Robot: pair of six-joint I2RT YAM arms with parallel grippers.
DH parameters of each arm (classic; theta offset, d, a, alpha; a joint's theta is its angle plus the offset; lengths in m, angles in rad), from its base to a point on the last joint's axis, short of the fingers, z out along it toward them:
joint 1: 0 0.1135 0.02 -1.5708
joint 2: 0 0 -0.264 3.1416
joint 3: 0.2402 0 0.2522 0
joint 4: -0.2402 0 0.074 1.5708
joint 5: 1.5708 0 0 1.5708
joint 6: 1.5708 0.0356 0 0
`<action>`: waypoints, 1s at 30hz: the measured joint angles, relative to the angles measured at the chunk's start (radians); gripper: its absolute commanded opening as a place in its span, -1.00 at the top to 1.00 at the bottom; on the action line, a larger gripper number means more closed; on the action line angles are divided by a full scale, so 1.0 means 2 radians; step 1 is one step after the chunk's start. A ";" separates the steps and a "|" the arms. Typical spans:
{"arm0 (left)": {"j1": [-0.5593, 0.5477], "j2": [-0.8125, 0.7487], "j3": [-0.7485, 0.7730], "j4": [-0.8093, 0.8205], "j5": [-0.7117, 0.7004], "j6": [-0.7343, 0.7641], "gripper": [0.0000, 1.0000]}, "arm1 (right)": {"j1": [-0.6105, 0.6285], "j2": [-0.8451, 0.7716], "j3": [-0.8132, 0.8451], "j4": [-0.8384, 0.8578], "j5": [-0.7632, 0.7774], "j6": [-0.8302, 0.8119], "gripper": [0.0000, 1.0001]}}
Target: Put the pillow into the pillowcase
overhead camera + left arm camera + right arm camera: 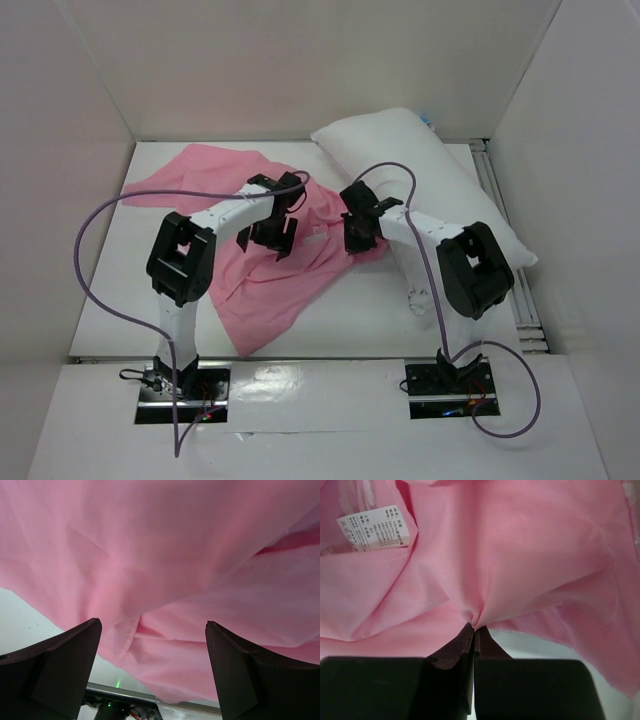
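- The right tool (473,629) is clamped on a pinch of the pillowcase (520,555); its two fingers (455,652) meet with only the cloth between them.
- From that pinch the pink cloth fans out ahead of the tool in creases.
- A white printed label (374,527) lies on the cloth ahead of the right tool and to its left, well apart from the pinch.
- A strip of white surface (535,647) shows just right of the right tool's tips, under the cloth's edge.
- The left tool (152,630) is open, its fingers (65,665) spread wide with nothing between them.
- The pillowcase (160,555) fills the view ahead of the left tool, and a folded edge runs down towards the gap between the fingers; whether the tips touch the cloth I cannot tell.
- From above, the left tool (268,238) hangs over the middle of the pillowcase (270,290), and the right tool (358,232) sits at the cloth's right edge.
- The pillowcase lies spread and rumpled on the surface (360,310), mostly under and to the left of the left tool.
- The pillow (430,165) lies outside the pillowcase, beyond the right tool and to its right, slanting along the right side of the surface.
- The right arm hides the spot where pillow and pillowcase come closest, so I cannot tell whether they touch.
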 measured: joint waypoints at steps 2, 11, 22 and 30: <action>-0.003 0.010 0.006 0.007 -0.003 0.000 -0.97 | -0.002 0.000 0.000 -0.001 0.000 -0.012 0.94; 0.000 0.057 0.051 0.047 0.000 0.017 -0.76 | 0.000 -0.001 0.004 -0.008 -0.007 -0.040 -0.54; 0.025 0.103 0.104 0.062 0.016 0.003 1.00 | -0.003 -0.096 0.051 -0.058 0.029 -0.047 -0.64; 0.057 0.081 0.127 0.055 0.073 0.001 1.00 | -0.047 -0.052 0.227 -0.104 0.147 -0.057 -0.99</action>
